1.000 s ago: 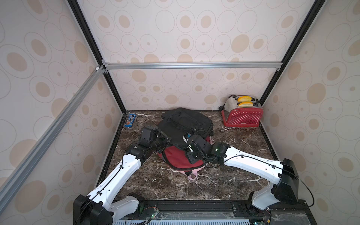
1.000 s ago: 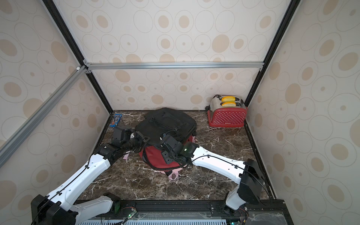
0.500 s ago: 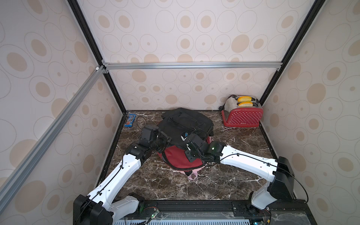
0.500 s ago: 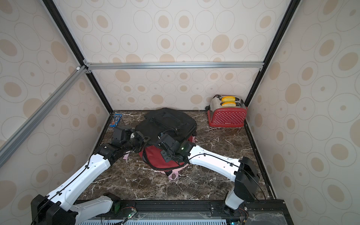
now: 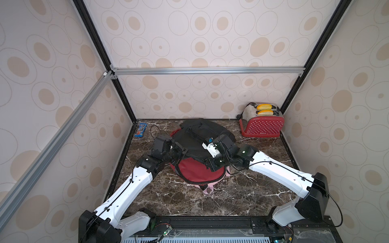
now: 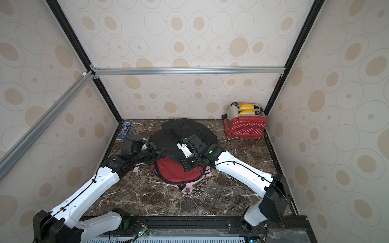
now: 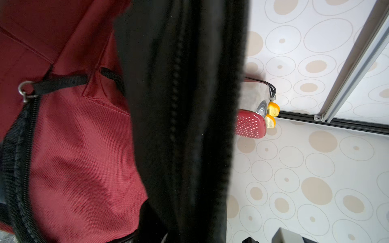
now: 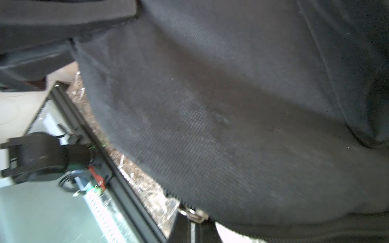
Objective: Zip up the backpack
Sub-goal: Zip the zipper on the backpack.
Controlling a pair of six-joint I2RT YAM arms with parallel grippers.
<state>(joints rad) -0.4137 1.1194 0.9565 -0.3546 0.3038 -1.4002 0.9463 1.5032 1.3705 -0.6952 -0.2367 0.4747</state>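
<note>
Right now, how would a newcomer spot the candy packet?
On the marble tabletop, go to the back corner opposite the red toaster. The candy packet lies flat there beside the wall, clear of the backpack: the only small blue thing.

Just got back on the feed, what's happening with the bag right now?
Both arms are working the backpack. The left gripper is shut on the black flap's edge; the right gripper is shut at the flap's near edge, apparently pinching it too. The zipper is not yet closed: its teeth run loose along the flap.
</note>
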